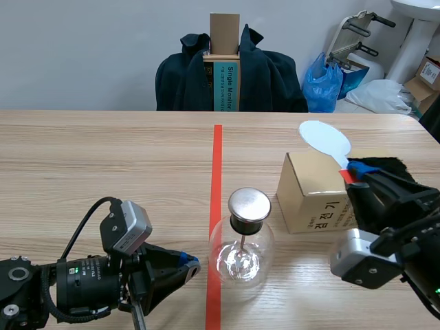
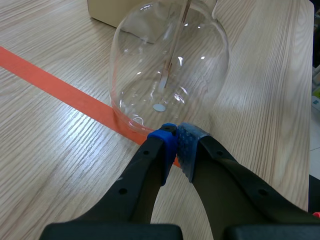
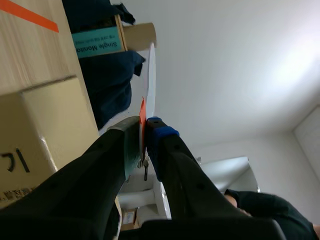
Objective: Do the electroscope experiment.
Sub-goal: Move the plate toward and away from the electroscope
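Scene view: electroscope [image 1: 241, 242], a clear glass globe w/ a shiny round metal cap on a thin rod, stands on the wood-grain bench [image 1: 103, 158] just ahead of the left fingers [image 1: 187, 262], which are pressed together on nothing. Right fingers [image 1: 356, 172] are clamped on the red handle of a flat, smooth white oval paddle [image 1: 325, 139]. It's held above a matt cardboard box [image 1: 313, 196], well apart from the cap. Left wrist view: left fingers [image 2: 170, 142] meet at the globe's [image 2: 170, 65] foot, touching or nearly so, can't tell. Inside, the rod ends in a small pale tab. An orange tape line [image 2: 50, 82] runs under the globe. Right wrist view: right fingers [image 3: 156, 131] pinch the paddle [image 3: 151, 75] edge-on, thin blade ahead of the tips, box [image 3: 40, 125] beside them. Progress, my read: paddle already in hand, approx. early-to-mid. Left to do: bring it to the cap & watch the leaf. Whether it's charged can't be judged.
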